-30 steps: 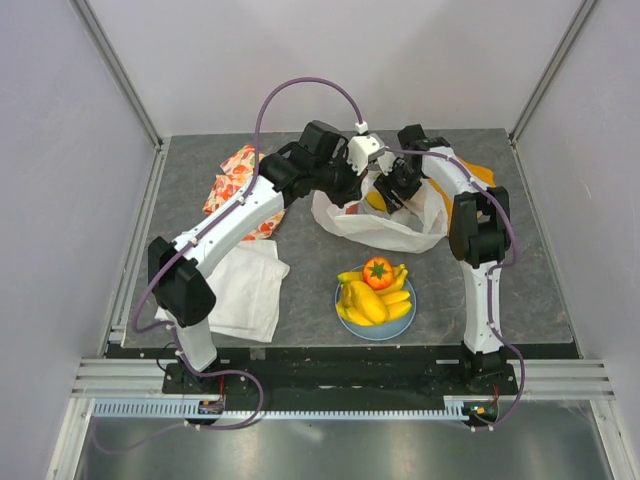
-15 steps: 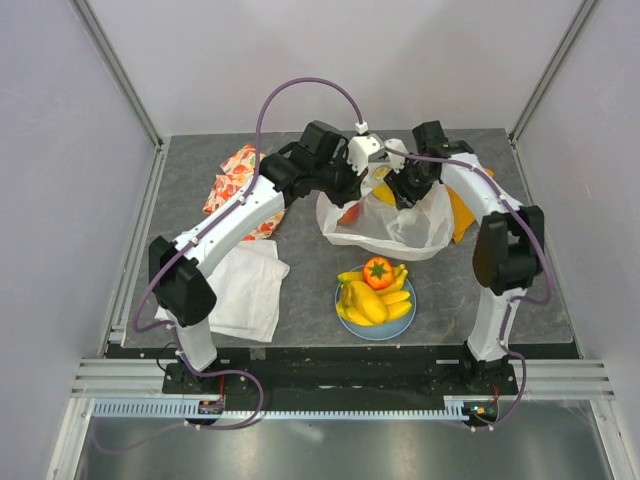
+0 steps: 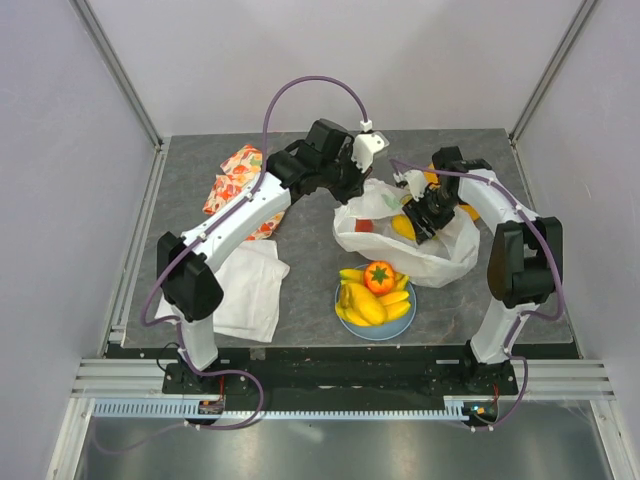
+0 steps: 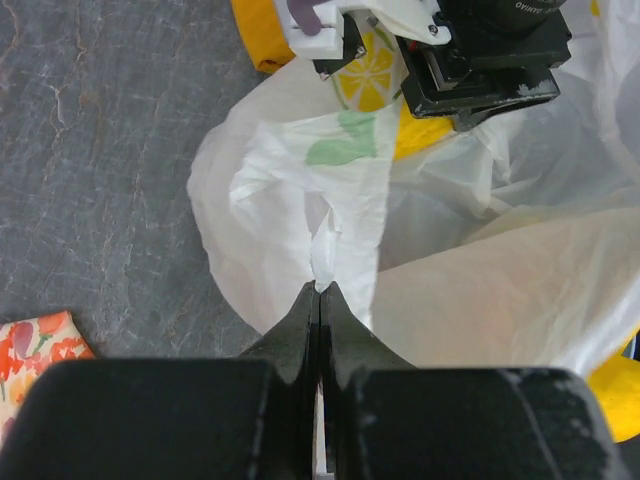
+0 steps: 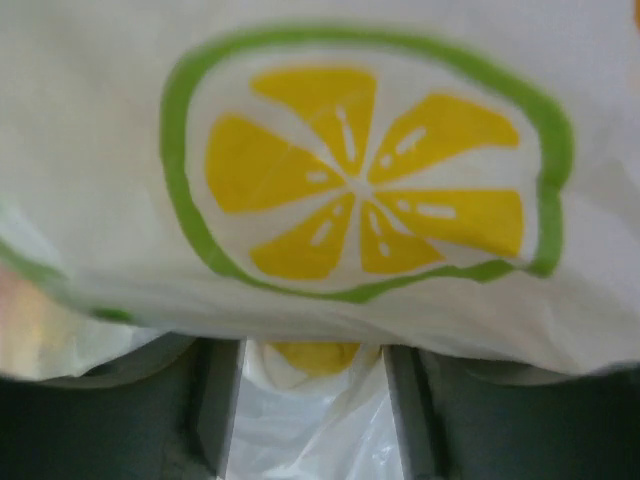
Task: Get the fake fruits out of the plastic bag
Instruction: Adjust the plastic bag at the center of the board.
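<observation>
Your left end effector (image 4: pixel 320 292) pinches the plastic bag (image 4: pixel 480 290) by its rim to hold the mouth up while your right end effector (image 3: pixel 426 210) reaches inside, jaws apart, grip unclear.

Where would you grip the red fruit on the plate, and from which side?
Probably across the round sides of the red fruit, from straight above: it sits on top of the bananas, green top up, so its flanks are free.

Dark grey table (image 3: pixel 310 285), plastic bag (image 3: pixel 440 262), blue plate (image 3: pixel 379 337), white cloth (image 3: pixel 245 295), orange floral cloth (image 3: pixel 232 175)
</observation>
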`<state>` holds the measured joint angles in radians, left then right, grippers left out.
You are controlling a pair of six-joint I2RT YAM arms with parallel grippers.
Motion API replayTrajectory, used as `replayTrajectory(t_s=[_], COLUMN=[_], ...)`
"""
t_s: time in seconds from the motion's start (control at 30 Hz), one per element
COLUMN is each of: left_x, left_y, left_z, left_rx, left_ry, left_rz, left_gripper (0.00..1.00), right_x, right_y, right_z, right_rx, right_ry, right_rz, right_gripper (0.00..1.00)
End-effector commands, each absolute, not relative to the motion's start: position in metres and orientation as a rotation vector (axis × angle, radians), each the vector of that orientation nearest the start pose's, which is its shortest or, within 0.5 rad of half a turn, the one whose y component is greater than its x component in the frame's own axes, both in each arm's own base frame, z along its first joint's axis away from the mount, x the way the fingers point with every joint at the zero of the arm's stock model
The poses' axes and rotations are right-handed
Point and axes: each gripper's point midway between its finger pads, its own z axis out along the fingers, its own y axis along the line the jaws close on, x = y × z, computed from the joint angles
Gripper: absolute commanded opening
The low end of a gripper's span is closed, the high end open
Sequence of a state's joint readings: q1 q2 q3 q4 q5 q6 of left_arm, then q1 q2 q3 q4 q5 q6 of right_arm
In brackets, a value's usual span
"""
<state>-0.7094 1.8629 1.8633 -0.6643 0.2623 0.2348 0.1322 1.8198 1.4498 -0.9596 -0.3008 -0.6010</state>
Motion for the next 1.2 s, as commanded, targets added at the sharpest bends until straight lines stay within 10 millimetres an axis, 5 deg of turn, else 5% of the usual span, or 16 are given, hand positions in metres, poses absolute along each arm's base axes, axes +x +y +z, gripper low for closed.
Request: replayTrajectory(t_s=[0.0, 0.1, 0.2, 0.43, 0.7, 0.93, 1.17], left_x=[0.371, 0.370, 0.369, 0.365, 0.351, 0.348, 0.341], left_y=[-0.369, -0.370, -0.372, -0.373, -0.360, -0.363, -0.365], left_z=[0.258, 0.256, 0.255, 0.254, 0.263, 0.255, 0.256], left_rx=[1.169, 1.175, 1.176, 1.189, 1.187, 1.199, 1.220], left_ry=[1.884, 1.886, 1.888, 1.889, 1.885, 1.902, 1.896], left_rz=[-0.534, -0.542, -0.547, -0.559, -0.560, -0.584, -0.604], left_gripper=[0.02, 0.02, 0.02, 0.01, 0.02, 0.02, 0.02], right_x=[0.348, 0.355, 0.355, 0.334, 0.247, 0.295, 0.351], right_y=[0.076, 0.092, 0.107, 0.117, 0.114, 0.112, 0.114], right_z=[0.099, 0.128, 0.143, 0.134, 0.137, 0.150, 0.127], right_rx=[-1.075, -1.132, -1.204, -1.380, -1.349, -1.244, -1.197], right_ry=[2.590, 2.436, 2.333, 2.261, 2.190, 2.141, 2.221], right_rz=[0.417, 0.490, 0.562, 0.511, 0.443, 0.284, 0.255], right_gripper=[0.83, 0.90, 0.84, 0.65, 0.70, 0.72, 0.67])
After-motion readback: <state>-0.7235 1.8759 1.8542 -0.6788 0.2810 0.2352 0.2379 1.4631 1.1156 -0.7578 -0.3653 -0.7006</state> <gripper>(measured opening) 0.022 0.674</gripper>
